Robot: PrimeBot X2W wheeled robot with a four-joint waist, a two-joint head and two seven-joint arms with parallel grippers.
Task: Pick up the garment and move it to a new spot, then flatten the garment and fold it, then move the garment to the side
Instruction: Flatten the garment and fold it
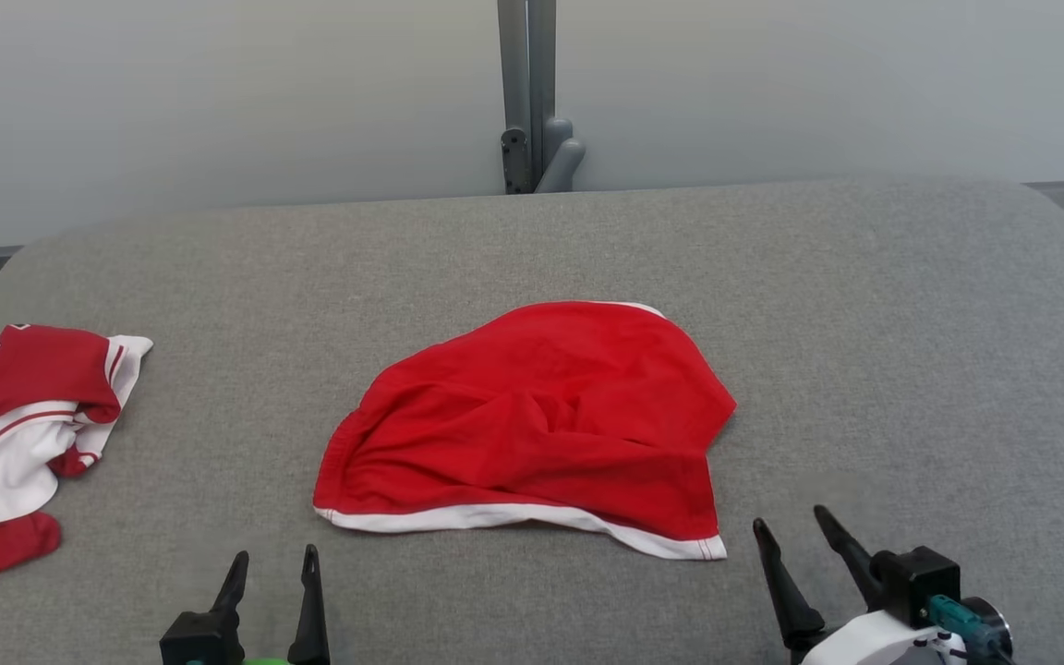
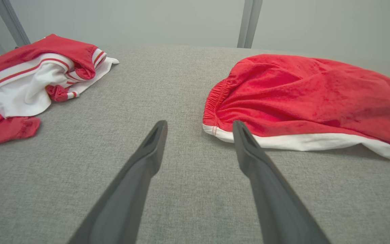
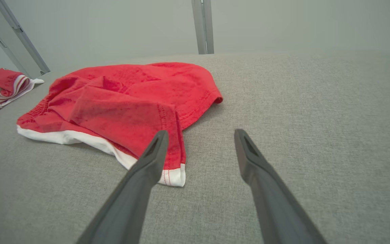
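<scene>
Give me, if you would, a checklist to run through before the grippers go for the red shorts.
1. Left gripper open and empty: ok.
2. Right gripper open and empty: ok.
3. Red shorts lying loose, held by neither gripper: ok.
4. Shorts flat: not ok; they are creased, with one side doubled over.
5. Shorts apart from the red-and-white garment at the left: ok.
6. Bare grey padded surface on the right for a new spot: ok.
</scene>
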